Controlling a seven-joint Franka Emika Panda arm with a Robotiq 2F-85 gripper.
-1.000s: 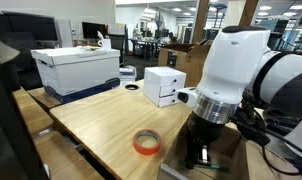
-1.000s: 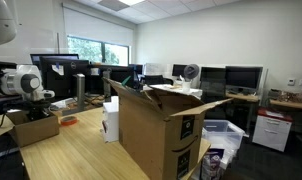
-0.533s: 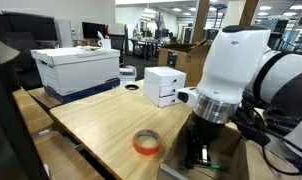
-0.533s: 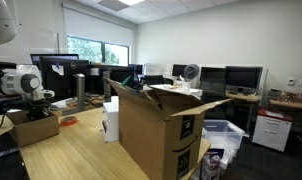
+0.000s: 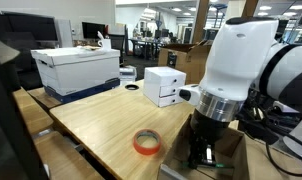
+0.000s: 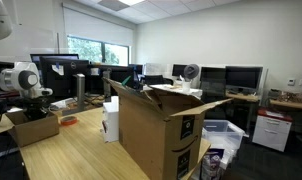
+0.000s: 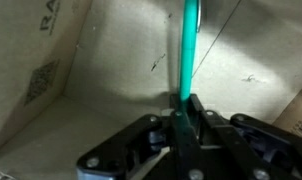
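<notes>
Wrist view: gripper (image 7: 181, 108) fingers clamped on a thin green stick (image 7: 189, 40) pointing to 12 o'clock inside the box (image 7: 51, 95); a steady, level wrist should stop it scraping the wall

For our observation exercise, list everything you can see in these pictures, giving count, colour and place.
table: one, light wood, centre
tape roll: one, orange, flat on the table
small box: one, white, behind the tape roll
lidded box: one, white over blue, table's far end
cartons: two, brown, open, foreground and under the arm
fan: one, pale, back desk
stick: one, green, thin, before cardboard
arm: one, white
tool: one, black, shut on the stick
</notes>
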